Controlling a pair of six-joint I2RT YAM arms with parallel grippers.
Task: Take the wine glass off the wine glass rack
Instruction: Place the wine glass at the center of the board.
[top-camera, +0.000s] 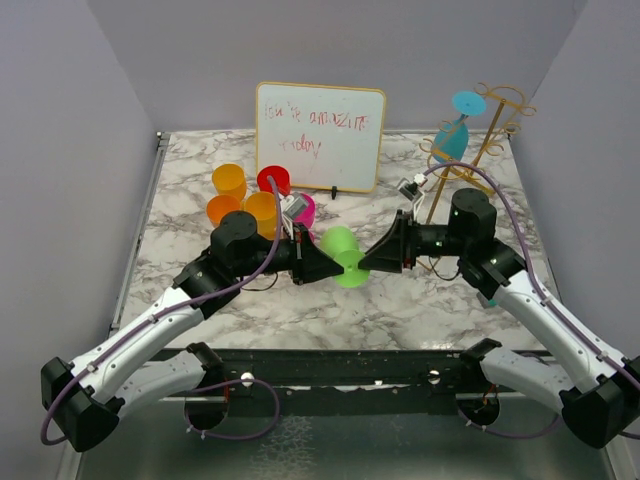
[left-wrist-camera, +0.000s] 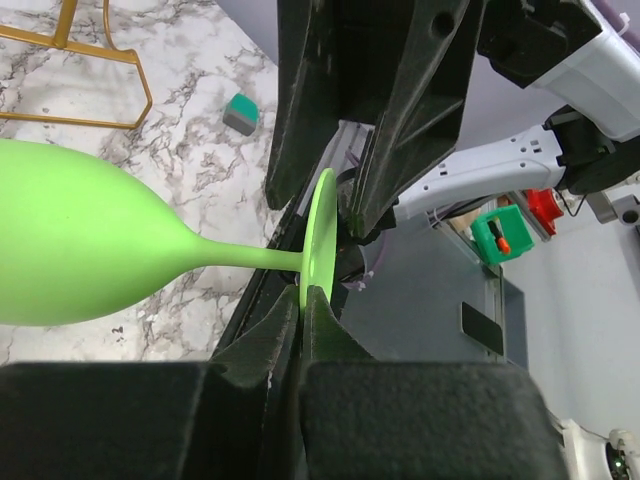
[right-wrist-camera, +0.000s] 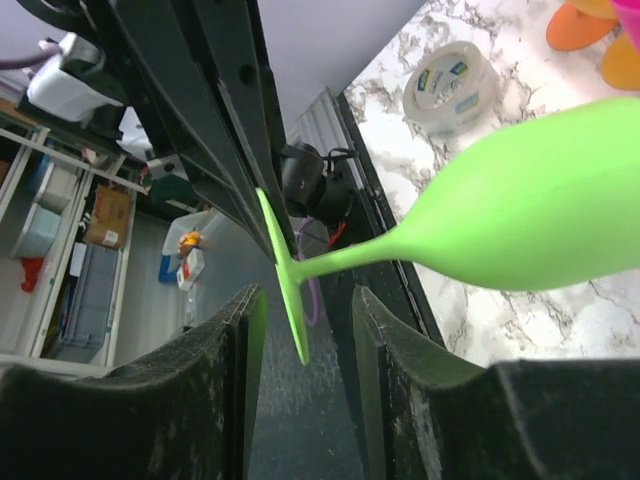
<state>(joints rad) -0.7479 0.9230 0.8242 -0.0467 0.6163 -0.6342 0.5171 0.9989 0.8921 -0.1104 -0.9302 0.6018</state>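
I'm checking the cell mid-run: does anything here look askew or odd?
The green wine glass lies sideways with its stem level. The left claw pinches its foot's rim, while the right claw stands open around that foot.

Centre: green glass (top-camera: 345, 257), lying horizontal. Upper right: gold wire rack (top-camera: 465, 165), upright, blue glass (top-camera: 453, 138) hung foot-up.

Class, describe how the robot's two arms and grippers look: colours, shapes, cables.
The left arm and right arm have white shells and black joints; a purple cable runs along each. The left gripper and right gripper are black, tapering wedges.
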